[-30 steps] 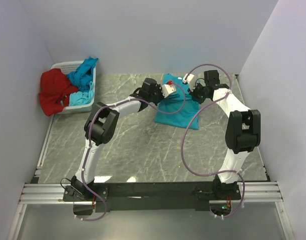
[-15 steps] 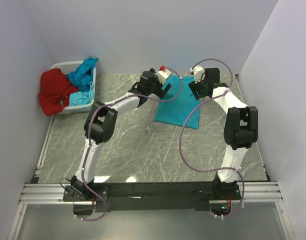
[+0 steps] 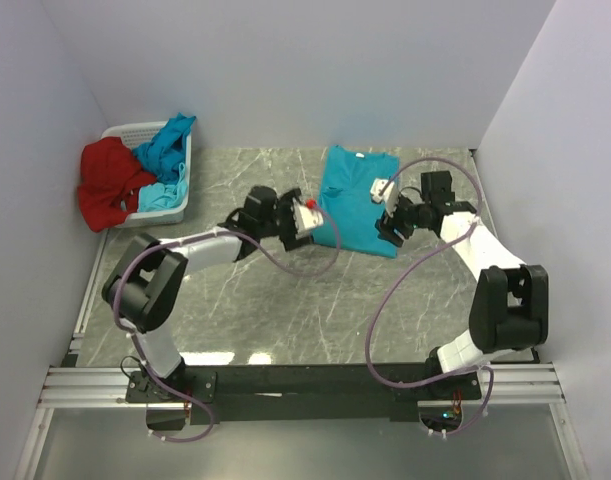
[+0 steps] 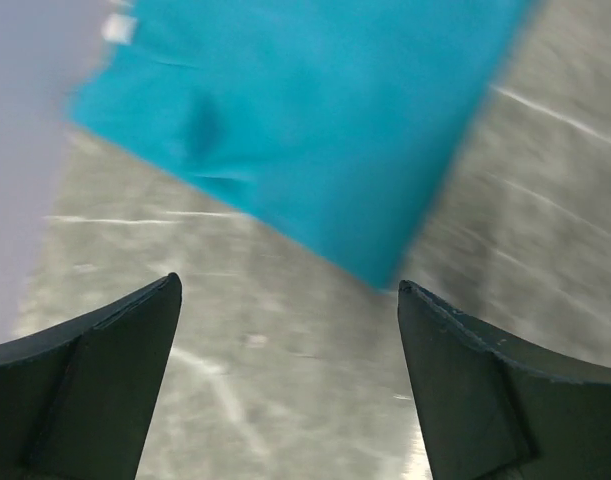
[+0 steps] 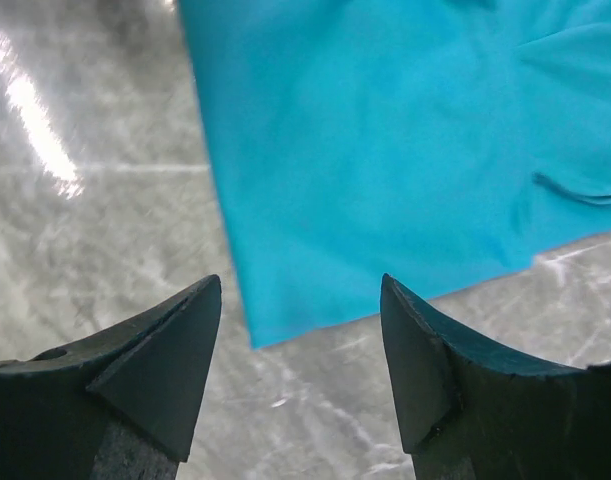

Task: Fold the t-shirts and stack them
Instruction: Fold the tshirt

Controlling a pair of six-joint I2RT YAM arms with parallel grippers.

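Released and drawn back since a moment ago, the left gripper [image 3: 307,216] is seen with jaws wide apart and nothing between them, just off the lower left edge of the flat turquoise t-shirt [image 3: 357,198]; the right gripper [image 3: 388,207] is likewise parted and empty, near the lower right corner. That shirt is laid out upper centre on the marble table [image 3: 285,300]. Upper left, a red t-shirt [image 3: 105,185] and bunched turquoise t-shirts [image 3: 165,150] are draped over the white basket [image 3: 122,131]
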